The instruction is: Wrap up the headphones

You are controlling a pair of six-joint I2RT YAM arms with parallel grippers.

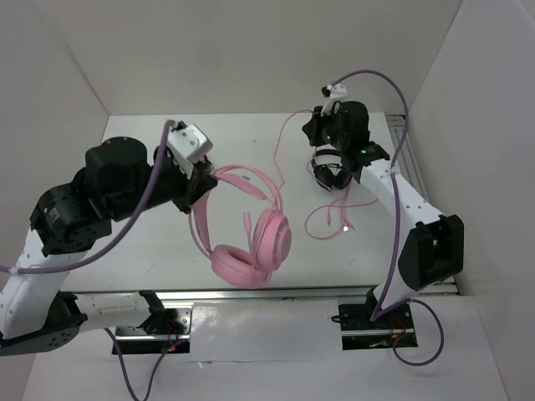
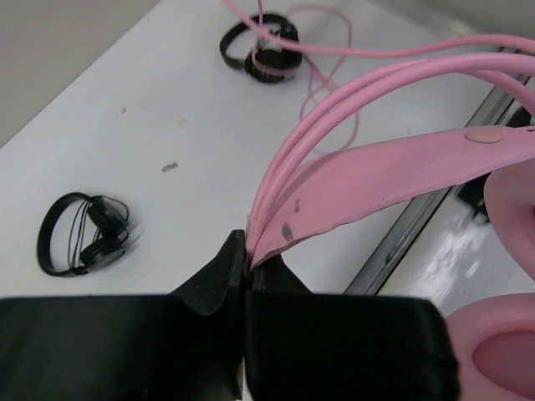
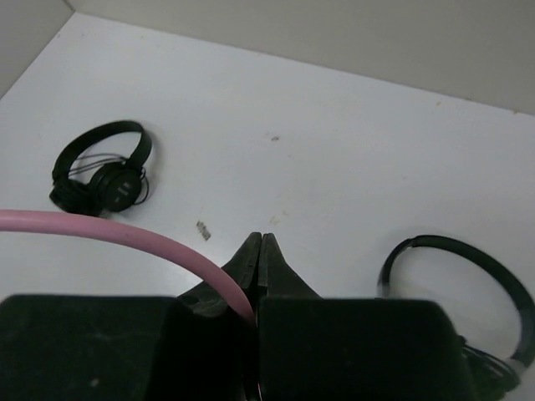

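Mid worktop (image 1: 150, 242), near edge, top view: headphones (image 1: 251, 251) held by left gripper (image 1: 201, 180); right gripper (image 1: 322, 129) toward far right corner, over a black headset (image 1: 332, 175).
Left wrist: jaws clamped on the headband (image 2: 376, 167).
Right wrist: jaws closed on the cable (image 3: 125, 234).
Looks like wrap start. Next: carry the cable round the headband, keep it taut.

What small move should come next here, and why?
Probably the right end effector should carry the cable toward the headphones: it is shut on the cable, the left end effector is shut on the headband, and slack lies loose on the table.
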